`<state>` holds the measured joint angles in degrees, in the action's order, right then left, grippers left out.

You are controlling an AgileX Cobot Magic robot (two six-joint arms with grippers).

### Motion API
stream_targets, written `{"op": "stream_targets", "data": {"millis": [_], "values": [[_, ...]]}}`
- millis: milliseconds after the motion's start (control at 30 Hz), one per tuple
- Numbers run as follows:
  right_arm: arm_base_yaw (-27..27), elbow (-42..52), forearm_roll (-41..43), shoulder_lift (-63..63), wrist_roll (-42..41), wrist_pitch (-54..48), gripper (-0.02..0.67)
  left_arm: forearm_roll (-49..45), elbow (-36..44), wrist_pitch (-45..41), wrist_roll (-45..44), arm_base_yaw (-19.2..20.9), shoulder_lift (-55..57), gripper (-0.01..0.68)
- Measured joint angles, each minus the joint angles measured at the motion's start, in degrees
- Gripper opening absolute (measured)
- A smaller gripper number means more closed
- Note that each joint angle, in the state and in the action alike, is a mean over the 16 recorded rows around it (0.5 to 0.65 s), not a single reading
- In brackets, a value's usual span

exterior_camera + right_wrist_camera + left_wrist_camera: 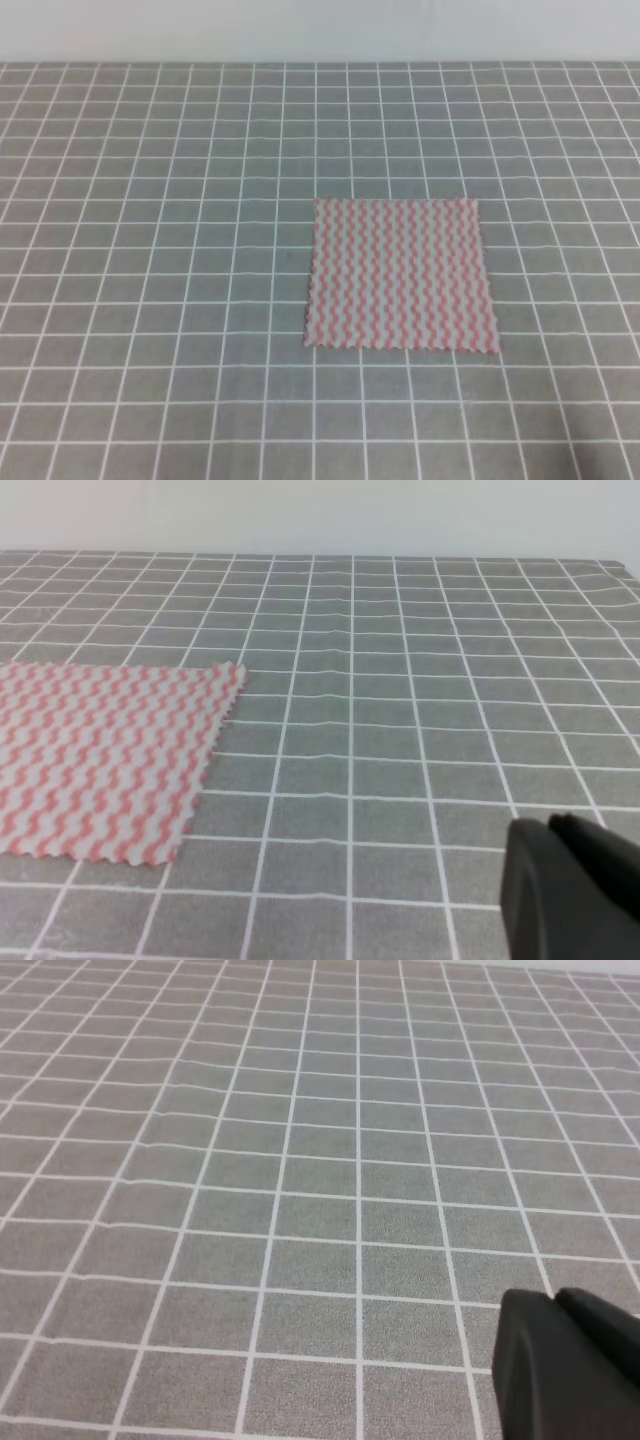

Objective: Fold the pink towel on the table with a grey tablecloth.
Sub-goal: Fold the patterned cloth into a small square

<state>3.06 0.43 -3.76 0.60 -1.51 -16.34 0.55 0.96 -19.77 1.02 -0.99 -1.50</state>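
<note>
the pink towel [400, 275] lies spread flat and unfolded on the desk with a grey tablecloth [150, 250], a little right of the middle in the high view, its edges roughly square to the white grid lines. from the right wrist view its near right corner and pinked edge show clearly, lying flush on the cloth with no lifted lip. it looks thin, light and limp, so it should drape the moment it is raised and will likely slide on the tablecloth rather than resist; nothing fragile about it. the best hold is probably at a corner or along one edge, pinching down into the tablecloth to catch the single layer, then carrying that edge over to the opposite one. the risk is snagging the grey cloth beneath along with it. no arm shows in the high view. a dark part of the left end effector [570, 1365] and of the right end effector [570, 885] sits in each wrist view's lower corner; whether either is released or clenched i cannot tell.
</note>
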Motion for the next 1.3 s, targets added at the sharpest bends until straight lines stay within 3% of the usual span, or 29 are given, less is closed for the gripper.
{"op": "stream_targets", "data": {"millis": [767,1300], "values": [[0.0,-0.1,0.0,0.0,0.0,-0.1,-0.018,0.0,-0.3,-0.2,0.0,-1.7,0.2,-0.003],[0.0,-0.1,0.0,0.0,0.0,0.0,-0.018,0.0,0.1,-0.1,0.0,-0.1,-0.2,-0.002]]}}
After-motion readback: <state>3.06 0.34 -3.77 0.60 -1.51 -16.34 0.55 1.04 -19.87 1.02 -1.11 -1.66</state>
